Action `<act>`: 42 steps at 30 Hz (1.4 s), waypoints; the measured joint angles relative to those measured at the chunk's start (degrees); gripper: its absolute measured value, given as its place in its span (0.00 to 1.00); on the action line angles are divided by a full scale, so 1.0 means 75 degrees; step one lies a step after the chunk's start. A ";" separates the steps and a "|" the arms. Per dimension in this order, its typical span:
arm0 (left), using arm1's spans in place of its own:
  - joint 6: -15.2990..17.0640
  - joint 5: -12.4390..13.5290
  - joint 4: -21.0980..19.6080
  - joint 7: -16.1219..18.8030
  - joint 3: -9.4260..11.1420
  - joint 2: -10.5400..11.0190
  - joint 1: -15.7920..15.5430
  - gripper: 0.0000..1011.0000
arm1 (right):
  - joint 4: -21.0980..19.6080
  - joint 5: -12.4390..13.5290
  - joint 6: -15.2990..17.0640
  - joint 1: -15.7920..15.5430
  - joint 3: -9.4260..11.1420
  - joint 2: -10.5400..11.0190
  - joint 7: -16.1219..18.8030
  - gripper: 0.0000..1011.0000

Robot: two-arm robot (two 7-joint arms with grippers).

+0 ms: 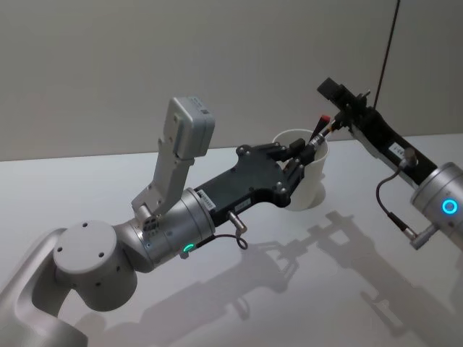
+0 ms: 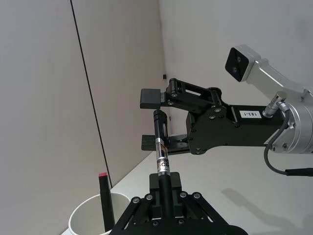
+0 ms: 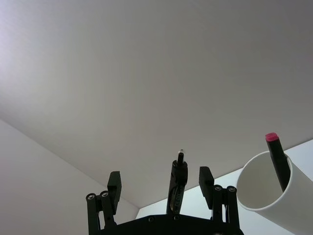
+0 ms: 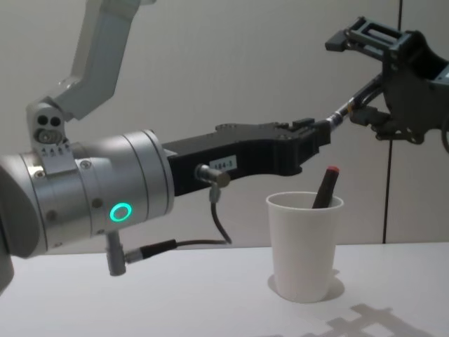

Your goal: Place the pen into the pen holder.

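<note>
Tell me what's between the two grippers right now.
A black pen bridges them: the left gripper is shut on one end and its other end sits between the right gripper's open fingers, clearest in the left wrist view.

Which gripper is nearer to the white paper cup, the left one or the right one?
Left. The left gripper holds a black pen just above the paper cup. The right gripper is higher and farther right, fingers open around the pen's far end.
</note>
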 joint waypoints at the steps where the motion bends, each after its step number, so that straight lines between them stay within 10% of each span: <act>1: 0.0000 0.0000 0.0000 0.0000 0.0000 0.0000 0.0000 0.13 | 0.0001 0.0002 -0.0003 0.0005 -0.0003 0.0003 0.0004 0.99; 34: 0.0000 0.0000 0.0000 0.0000 0.0000 0.0000 0.0000 0.13 | -0.0279 0.0318 -0.0302 -0.0185 -0.0081 0.0361 -0.0035 0.99; 42: 0.0000 0.0000 0.0000 0.0000 0.0000 0.0000 0.0000 0.13 | -0.0312 0.0342 -0.0345 -0.0195 -0.0094 0.0396 -0.0045 0.83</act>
